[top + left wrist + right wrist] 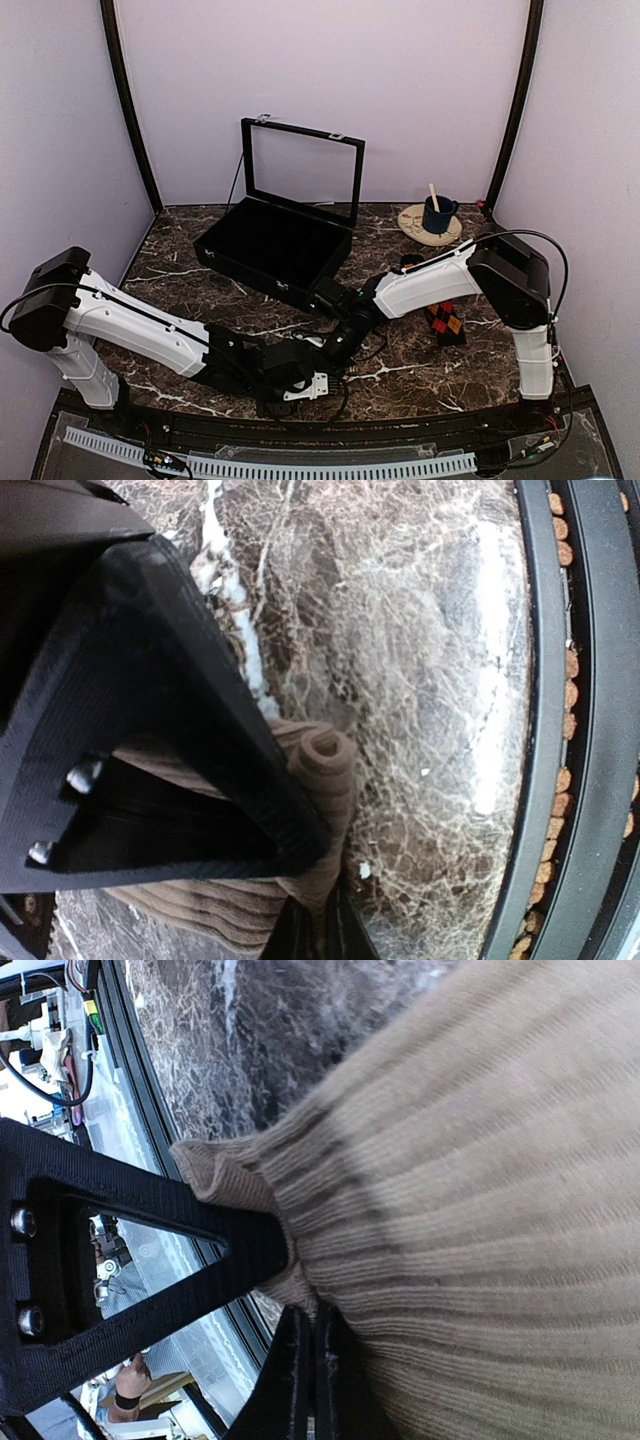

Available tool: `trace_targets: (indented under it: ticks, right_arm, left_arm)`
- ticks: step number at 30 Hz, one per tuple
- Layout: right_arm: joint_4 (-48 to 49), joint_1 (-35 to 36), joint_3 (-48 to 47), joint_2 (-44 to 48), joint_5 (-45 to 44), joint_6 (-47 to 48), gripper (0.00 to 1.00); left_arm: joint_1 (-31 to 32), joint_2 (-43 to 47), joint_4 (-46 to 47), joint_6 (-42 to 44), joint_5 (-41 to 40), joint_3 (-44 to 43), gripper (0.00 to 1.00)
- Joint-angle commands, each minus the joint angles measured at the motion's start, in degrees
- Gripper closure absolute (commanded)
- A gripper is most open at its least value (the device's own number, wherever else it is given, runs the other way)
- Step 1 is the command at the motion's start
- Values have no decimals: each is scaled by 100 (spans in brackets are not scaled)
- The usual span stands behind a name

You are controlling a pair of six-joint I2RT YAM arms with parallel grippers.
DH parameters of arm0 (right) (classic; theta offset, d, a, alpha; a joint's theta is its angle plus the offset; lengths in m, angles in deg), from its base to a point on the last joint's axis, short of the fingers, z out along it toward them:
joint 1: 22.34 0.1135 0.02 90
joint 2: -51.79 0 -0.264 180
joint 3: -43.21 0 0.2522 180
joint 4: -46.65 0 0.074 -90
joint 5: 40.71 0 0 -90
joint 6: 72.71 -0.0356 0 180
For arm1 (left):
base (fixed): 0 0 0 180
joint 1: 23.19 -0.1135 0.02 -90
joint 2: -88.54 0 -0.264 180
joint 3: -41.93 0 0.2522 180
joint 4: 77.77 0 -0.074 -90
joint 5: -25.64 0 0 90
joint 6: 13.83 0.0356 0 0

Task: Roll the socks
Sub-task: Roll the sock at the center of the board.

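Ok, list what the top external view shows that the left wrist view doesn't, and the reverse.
Only the top external view: the open black box, the blue cup on its round plate, and an argyle sock lying beside the right arm.
Only the left wrist view: the tan ribbed sock, one end curled into a small roll, pinched in the left end effector.
Both: the dark marble table.

Ribbed tan knit sock on a glossy, veined stone-look table.
Between matt black, finely ridged plastic fingers, the cloth looks soft.
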Motion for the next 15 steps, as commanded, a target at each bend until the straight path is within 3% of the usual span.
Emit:
trace_targets:
  ticks: [1,5,15]
  right_arm:
    - [-97,7,154,19,-175,-42,100]
    - [-61,-2,243,113,-198,-45,99]
    - [-80,-14,448,365,-337,28,74]
  left_arm:
    - [-194,-436,-736,-123,756,85,98]
    - [-307,-515,-940,-89,1049,-82,100]
    - [-575,-677,-1397,-108,1694,-526,100]
